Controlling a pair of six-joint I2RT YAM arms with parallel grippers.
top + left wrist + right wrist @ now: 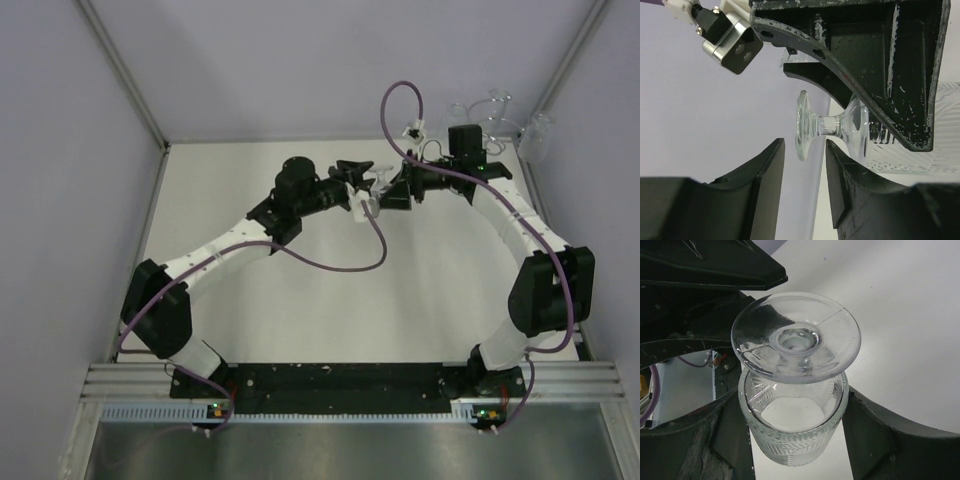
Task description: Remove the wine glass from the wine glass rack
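Observation:
The wine glass (372,186) is clear, with a cut-pattern bowl, a short stem and a round foot. It hangs in the air over the table's far middle, lying sideways. My right gripper (795,432) is shut on its bowl (792,435), and the foot (796,337) points toward the back wall. My left gripper (805,152) is open, its fingertips on either side of the foot's rim (802,125) and not touching it. The wine glass rack (487,108) shows as silver wire loops at the back right, away from the glass. Its base is hidden behind my right arm.
Another clear glass (536,138) is at the rack's right side near the back right corner. Purple cables (345,262) loop over the table between the arms. Grey walls enclose the white table (300,310) on three sides.

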